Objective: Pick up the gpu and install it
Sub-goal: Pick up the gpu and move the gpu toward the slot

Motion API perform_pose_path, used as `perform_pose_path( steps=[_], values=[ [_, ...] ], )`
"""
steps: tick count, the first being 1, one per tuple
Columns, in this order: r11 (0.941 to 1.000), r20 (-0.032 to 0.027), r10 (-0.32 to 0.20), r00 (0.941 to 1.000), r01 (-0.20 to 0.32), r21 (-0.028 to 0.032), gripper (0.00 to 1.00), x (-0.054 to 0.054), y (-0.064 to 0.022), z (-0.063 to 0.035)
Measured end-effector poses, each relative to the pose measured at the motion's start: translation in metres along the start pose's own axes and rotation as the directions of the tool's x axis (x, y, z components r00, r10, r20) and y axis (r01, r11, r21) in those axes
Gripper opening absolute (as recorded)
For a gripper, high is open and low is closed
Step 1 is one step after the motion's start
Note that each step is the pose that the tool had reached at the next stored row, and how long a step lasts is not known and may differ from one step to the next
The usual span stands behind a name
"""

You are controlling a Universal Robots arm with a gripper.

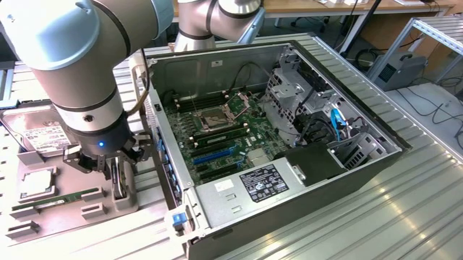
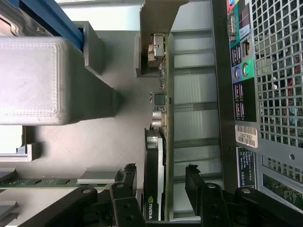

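The gpu (image 2: 155,146) stands on edge in a slot of the grey fixture tray (image 2: 109,142), with its black shroud and green board edge facing the wrist camera. My gripper (image 2: 160,169) is open and straddles the card, one black finger (image 2: 129,177) on each side with a gap showing by the other finger (image 2: 194,182). In the exterior view the gripper (image 1: 110,169) hangs low over the gpu (image 1: 119,184), just to the exterior view's left of the open computer case (image 1: 173,179). The motherboard (image 1: 217,135) lies exposed, with blue expansion slots (image 1: 216,154).
On the grey tray (image 1: 94,208) lie a silver hard drive (image 1: 40,135), a processor (image 1: 36,184) and a green memory stick (image 1: 58,199). The case's rear wall with ports (image 2: 241,71) is close beside the gpu. A power supply (image 1: 257,184) and a drive cage (image 1: 289,92) fill the case's near and right side.
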State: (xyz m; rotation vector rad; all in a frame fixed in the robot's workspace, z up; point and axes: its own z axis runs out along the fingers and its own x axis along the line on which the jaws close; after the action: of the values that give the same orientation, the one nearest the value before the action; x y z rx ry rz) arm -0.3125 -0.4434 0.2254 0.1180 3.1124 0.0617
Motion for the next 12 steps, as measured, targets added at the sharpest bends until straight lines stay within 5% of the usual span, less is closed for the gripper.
perform_pose_path(
  steps=[7,12],
  values=[
    [1.0,-0.0001,0.0,1.0,0.0,0.0001,0.54,0.001,0.0078,0.0002],
    [1.0,-0.0001,0.0,1.0,0.0,0.0001,0.54,0.002,0.0225,0.0008]
  ],
)
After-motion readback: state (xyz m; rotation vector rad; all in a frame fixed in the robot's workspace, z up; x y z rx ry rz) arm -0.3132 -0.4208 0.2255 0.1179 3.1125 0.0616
